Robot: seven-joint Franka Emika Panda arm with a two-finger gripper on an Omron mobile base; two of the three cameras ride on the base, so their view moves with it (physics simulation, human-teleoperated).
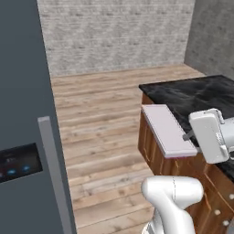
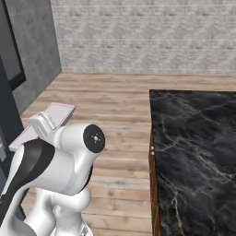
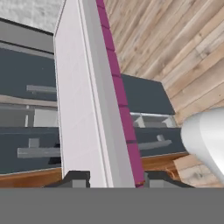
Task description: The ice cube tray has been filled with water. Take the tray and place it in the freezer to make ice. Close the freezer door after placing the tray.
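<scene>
Wooden floorboards [image 1: 105,119] are running beneath the scene toward a grey brick wall [image 1: 114,32]. Left of the claw, the freezer door [image 1: 27,137] is standing with its bar handle [image 1: 55,173]. The claw [image 3: 117,178] is grasping the ice cube tray [image 1: 167,130], fingers [image 3: 76,178] pressing either side. Right of the claw, a black marble counter [image 2: 193,152] is lying.

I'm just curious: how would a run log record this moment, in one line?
phase: carrying | gripper: shut on ice cube tray | tray: off the counter | freezer door: open
</scene>
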